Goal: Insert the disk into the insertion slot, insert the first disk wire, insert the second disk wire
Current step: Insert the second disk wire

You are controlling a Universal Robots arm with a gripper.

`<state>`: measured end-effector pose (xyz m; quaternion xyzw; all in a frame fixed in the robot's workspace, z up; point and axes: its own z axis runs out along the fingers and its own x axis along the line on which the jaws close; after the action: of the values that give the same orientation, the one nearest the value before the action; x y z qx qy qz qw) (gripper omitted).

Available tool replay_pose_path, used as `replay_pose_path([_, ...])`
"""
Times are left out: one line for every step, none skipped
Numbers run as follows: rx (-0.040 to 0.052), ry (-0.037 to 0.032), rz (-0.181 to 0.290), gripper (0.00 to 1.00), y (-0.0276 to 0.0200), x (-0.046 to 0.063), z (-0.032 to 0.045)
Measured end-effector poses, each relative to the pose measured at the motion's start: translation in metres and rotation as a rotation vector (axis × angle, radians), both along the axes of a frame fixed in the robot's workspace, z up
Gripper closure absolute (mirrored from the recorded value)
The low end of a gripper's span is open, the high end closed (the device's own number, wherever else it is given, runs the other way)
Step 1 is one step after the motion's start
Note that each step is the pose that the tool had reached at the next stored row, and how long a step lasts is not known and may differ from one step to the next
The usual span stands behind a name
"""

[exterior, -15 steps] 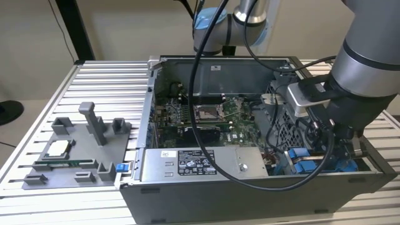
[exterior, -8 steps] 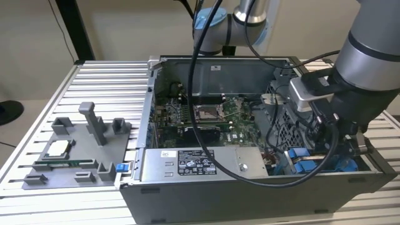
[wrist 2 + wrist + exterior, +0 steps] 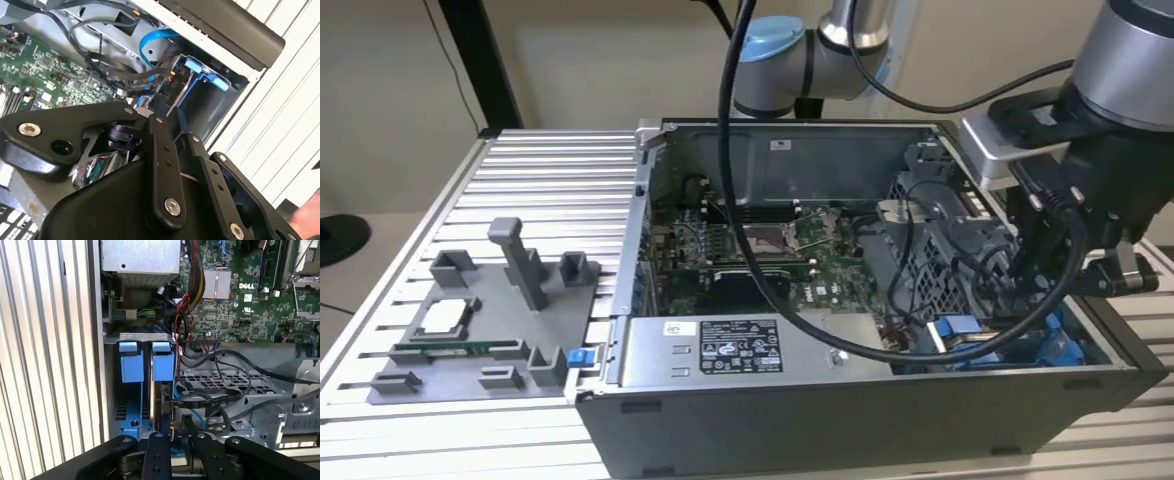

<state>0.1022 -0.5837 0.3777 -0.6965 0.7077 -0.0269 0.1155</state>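
Observation:
The disk [image 3: 161, 395] stands edge-on in the insertion slot [image 3: 131, 420], and its blue carrier tab [image 3: 163, 362] sits level with the neighbouring blue tab. That blue carrier [image 3: 202, 67] also shows in the second wrist view. In the exterior view its blue tab [image 3: 958, 326] lies at the case's front right. A flat black disk wire [image 3: 205, 399] runs to a connector at the disk's edge. My gripper [image 3: 176, 427] hangs right over that connector, its fingers [image 3: 160, 160] close together around a dark plug. The gripper's tips are hidden inside the case in the exterior view.
A grey power-supply box [image 3: 720, 350] with a white sticker fills the case's front. The green motherboard [image 3: 761, 250] lies behind it. Loose black cables [image 3: 235, 360] cross a perforated metal cage [image 3: 220, 382] beside the slot. A grey fixture tray [image 3: 467, 330] sits on the ribbed table.

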Motion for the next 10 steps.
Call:
replay_pose_path([0.0005, 0.0, 0.0, 0.0, 0.0, 0.0, 0.0024])
replay_pose_path([0.0005, 0.0, 0.0, 0.0, 0.0, 0.0, 0.0038])
replay_pose_path([0.0006, 0.0, 0.0, 0.0, 0.0, 0.0, 0.0041])
replay_pose_path([0.0007, 0.0, 0.0, 0.0, 0.0, 0.0, 0.0041])
replay_pose_path([0.0008, -0.0001, 0.0, 0.0, 0.0, 0.0, 0.0041])
replay_pose_path([0.0007, -0.0001, 0.0, 0.0, 0.0, 0.0, 0.0042])
replay_pose_path([0.0005, 0.0, 0.0, 0.0, 0.0, 0.0, 0.0044])
replay_pose_path([0.0005, -0.0001, 0.0, 0.0, 0.0, 0.0, 0.0045])
replay_pose_path([0.0006, 0.0, 0.0, 0.0, 0.0, -0.0001, 0.0045])
replay_pose_path([0.0005, 0.0, 0.0, 0.0, 0.0, -0.0001, 0.0046])
